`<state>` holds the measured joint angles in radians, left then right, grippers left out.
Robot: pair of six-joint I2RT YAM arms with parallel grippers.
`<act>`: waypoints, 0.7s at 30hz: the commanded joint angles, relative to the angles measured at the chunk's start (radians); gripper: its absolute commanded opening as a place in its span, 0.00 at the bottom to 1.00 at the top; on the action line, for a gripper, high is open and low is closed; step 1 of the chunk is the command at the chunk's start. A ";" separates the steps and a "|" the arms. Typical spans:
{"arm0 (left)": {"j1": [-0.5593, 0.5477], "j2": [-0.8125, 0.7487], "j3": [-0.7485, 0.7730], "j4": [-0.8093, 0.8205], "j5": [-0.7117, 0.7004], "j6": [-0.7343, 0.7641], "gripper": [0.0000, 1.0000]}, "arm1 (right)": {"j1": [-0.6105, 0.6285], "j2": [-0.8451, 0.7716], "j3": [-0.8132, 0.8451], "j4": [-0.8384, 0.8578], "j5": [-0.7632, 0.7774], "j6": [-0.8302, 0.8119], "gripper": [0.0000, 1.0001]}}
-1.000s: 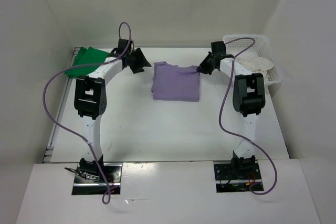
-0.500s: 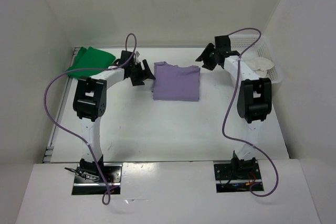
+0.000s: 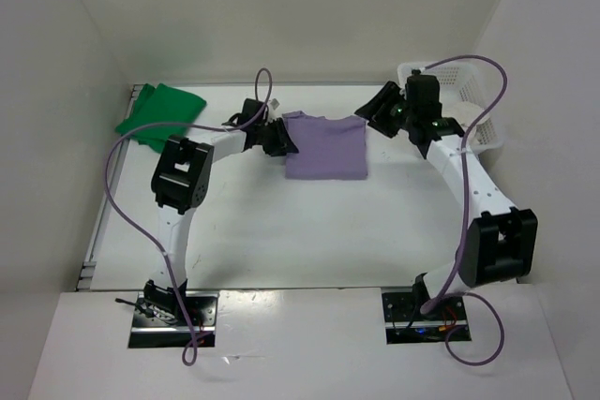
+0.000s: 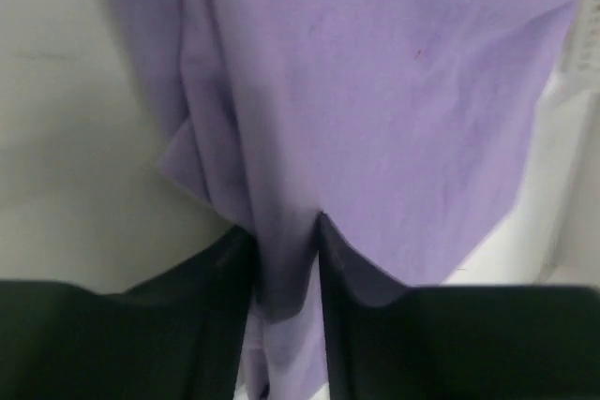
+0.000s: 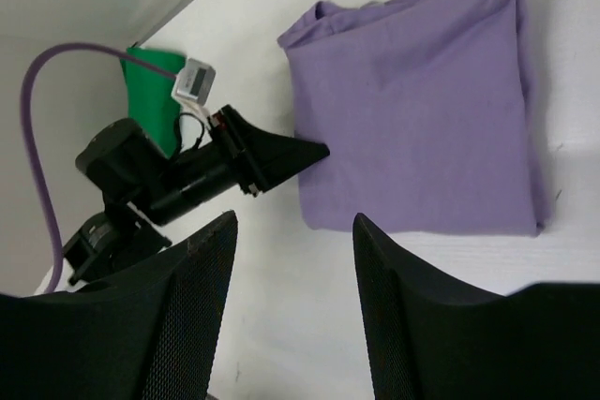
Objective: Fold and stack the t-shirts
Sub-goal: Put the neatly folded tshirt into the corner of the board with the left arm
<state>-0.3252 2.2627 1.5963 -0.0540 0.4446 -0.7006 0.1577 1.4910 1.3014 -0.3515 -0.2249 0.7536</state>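
Observation:
The lavender-purple t-shirt (image 3: 325, 149) lies folded at the middle back of the table, filling the left wrist view (image 4: 375, 91). My left gripper (image 3: 281, 139) is at its left edge, shut on a pinched fold of purple cloth (image 4: 284, 264). The right wrist view also shows that shirt (image 5: 422, 128) with the left gripper (image 5: 309, 151) at its edge. My right gripper (image 3: 378, 111) hovers off the shirt's far right corner, open and holding nothing (image 5: 292, 231). The bright green t-shirt (image 3: 159, 114) lies at the back left (image 5: 155, 91). Cream-white cloth (image 3: 467, 119) shows in the basket.
A white lattice basket (image 3: 452, 73) stands at the back right, partly behind my right arm. White walls close in the table at the back and both sides. Purple cables loop off both arms.
My left gripper moved right onto the purple shirt's left edge and shut on it; the shirt shifted slightly right. My right gripper opened, left the collar corner, and its arm swung outward.

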 commanded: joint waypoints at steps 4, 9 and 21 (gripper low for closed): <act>-0.015 -0.006 0.060 0.054 0.000 -0.086 0.13 | 0.006 -0.138 -0.152 0.013 -0.034 0.007 0.58; 0.041 -0.038 0.256 -0.050 -0.009 -0.047 0.04 | 0.006 -0.233 -0.263 0.003 -0.043 0.016 0.58; 0.471 -0.207 0.335 -0.145 -0.009 0.009 0.02 | 0.006 -0.285 -0.306 -0.029 -0.100 -0.003 0.58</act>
<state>0.0341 2.1612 1.9594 -0.2085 0.4419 -0.7116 0.1577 1.2297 1.0058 -0.3817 -0.2951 0.7670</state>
